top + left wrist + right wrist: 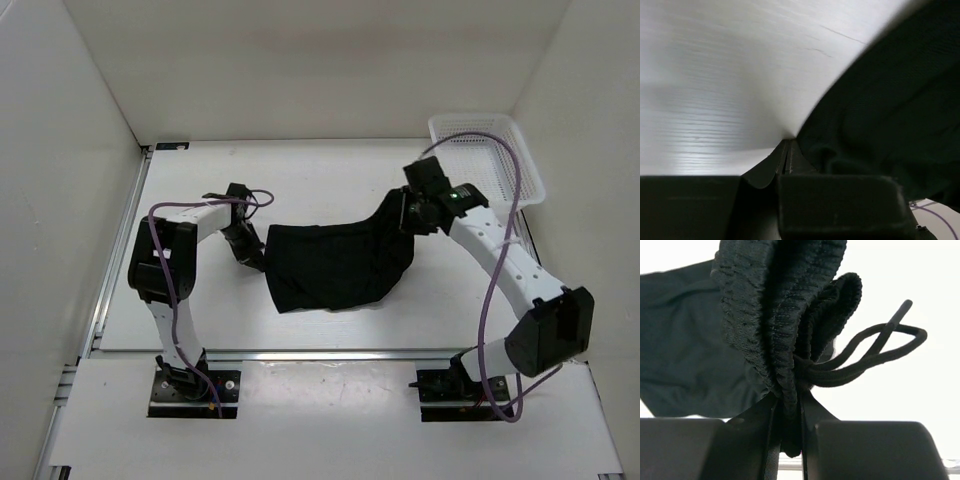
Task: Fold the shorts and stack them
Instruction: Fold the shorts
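Note:
The black shorts (335,262) lie in the middle of the white table, their right end lifted. My right gripper (408,215) is shut on the bunched waistband (785,340). The black drawstring (875,352) loops out to the right of the fingers. My left gripper (252,256) is low over the table at the shorts' left edge. In the left wrist view its jaws (787,152) are pressed together right at the cloth's edge, with the shorts (890,100) filling the right side. How much cloth sits between the tips is hard to see.
A white mesh basket (487,160) stands at the back right corner, just behind the right arm. White walls close the table on the left, back and right. Bare table (200,300) lies left of and in front of the shorts.

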